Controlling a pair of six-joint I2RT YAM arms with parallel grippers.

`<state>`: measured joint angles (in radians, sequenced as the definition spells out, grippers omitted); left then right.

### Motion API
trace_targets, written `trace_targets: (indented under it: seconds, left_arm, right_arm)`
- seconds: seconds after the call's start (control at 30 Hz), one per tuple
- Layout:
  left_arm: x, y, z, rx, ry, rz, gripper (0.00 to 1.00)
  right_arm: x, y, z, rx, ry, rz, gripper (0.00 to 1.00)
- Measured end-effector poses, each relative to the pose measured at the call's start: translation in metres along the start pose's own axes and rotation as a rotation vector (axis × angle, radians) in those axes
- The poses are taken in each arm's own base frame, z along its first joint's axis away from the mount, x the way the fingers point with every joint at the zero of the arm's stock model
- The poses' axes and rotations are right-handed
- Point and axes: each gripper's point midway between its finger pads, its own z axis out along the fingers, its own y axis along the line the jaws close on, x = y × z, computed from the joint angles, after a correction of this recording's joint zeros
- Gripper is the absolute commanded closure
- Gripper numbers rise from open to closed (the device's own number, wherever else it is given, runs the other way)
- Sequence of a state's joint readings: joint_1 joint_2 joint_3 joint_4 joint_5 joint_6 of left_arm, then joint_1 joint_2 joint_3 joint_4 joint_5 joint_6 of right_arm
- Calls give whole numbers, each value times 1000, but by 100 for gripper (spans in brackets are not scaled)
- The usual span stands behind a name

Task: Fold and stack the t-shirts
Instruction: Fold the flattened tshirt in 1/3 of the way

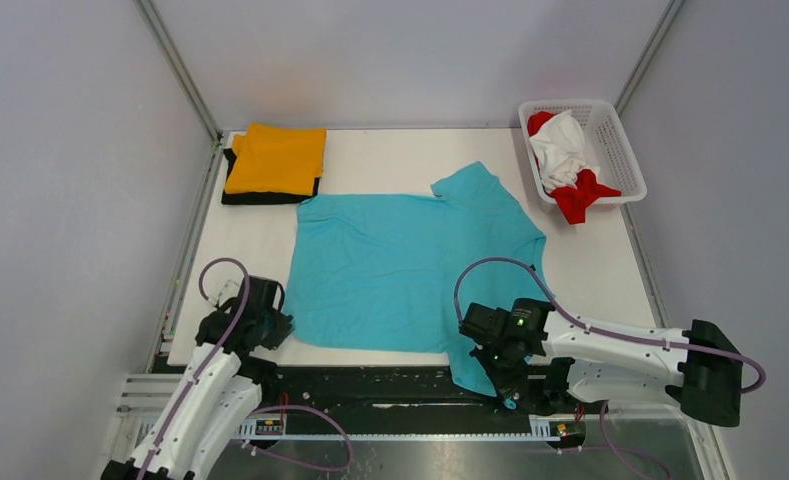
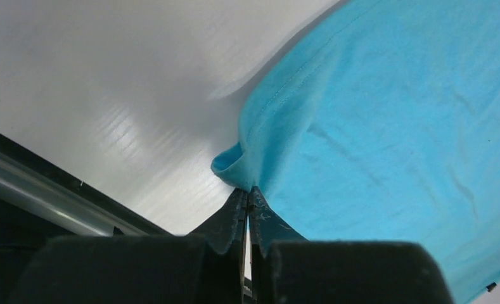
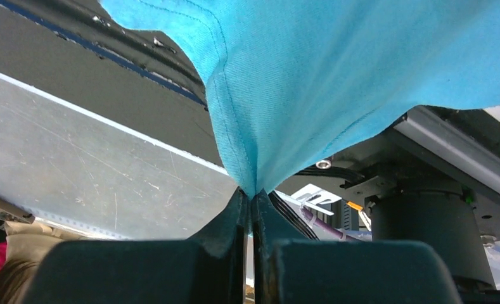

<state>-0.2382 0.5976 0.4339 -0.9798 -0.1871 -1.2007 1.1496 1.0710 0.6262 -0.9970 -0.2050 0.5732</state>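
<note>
A turquoise t-shirt (image 1: 400, 265) lies spread flat across the middle of the table. My left gripper (image 1: 278, 326) is shut on its near-left hem corner (image 2: 234, 166), just above the table surface. My right gripper (image 1: 492, 362) is shut on the near-right corner (image 3: 247, 158), which hangs past the table's near edge over the metal rail. At the far left an orange t-shirt (image 1: 275, 158) lies folded on top of a folded black t-shirt (image 1: 270, 198). A white t-shirt (image 1: 560, 150) and a red t-shirt (image 1: 582, 198) are bunched in the basket.
The white lattice basket (image 1: 625, 150) stands at the far right corner, with red cloth spilling over its near rim. Grey enclosure walls close in on both sides. A black and metal rail (image 1: 370, 385) runs along the table's near edge between the arm bases.
</note>
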Motion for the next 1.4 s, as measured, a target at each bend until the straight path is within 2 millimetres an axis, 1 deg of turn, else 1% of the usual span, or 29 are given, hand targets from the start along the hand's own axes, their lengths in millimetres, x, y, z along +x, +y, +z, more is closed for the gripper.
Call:
trace_targets:
  seconds: [0.23, 0.3, 0.37, 0.43, 0.5, 0.63, 0.8, 0.9, 1.07, 1.17, 1.3, 1.4]
  left_arm:
    - [2, 5, -14, 63, -11, -57, 100]
    - [3, 7, -15, 62, -10, -68, 100]
    - [3, 8, -15, 54, -8, -71, 100]
    - [3, 6, -15, 52, -7, -71, 100]
    - [0, 0, -16, 60, -10, -70, 100]
    - [-11, -24, -20, 92, -24, -63, 100]
    - [-25, -53, -20, 110, -48, -42, 100]
    - [-33, -67, -18, 107, -64, -27, 100]
    - [-46, -86, -12, 90, -93, -5, 100]
    - [-55, -94, -6, 79, -101, -9, 100]
    - [-66, -99, 6, 50, -111, -17, 100]
    - [-73, -101, 18, 20, -107, -14, 100]
  right_arm:
    - [7, -1, -6, -16, -1, -5, 100]
    - [5, -4, -8, 2, -21, -5, 100]
    - [-2, -5, -14, 23, -54, -7, 100]
    - [-14, -5, -22, 34, -101, -3, 100]
    - [-34, -7, -34, 46, -166, 22, 100]
    - [-72, -17, -55, 66, -282, 82, 100]
    - [-110, -29, -79, 106, -379, 124, 100]
    - [-133, -40, -93, 120, -437, 171, 100]
    - [-159, -63, -114, 152, -510, 236, 100]
    - [-172, -73, -122, 163, -533, 260, 100]
    - [-186, -88, -123, 183, -546, 300, 100]
    - [-201, -99, -123, 192, -559, 334, 100]
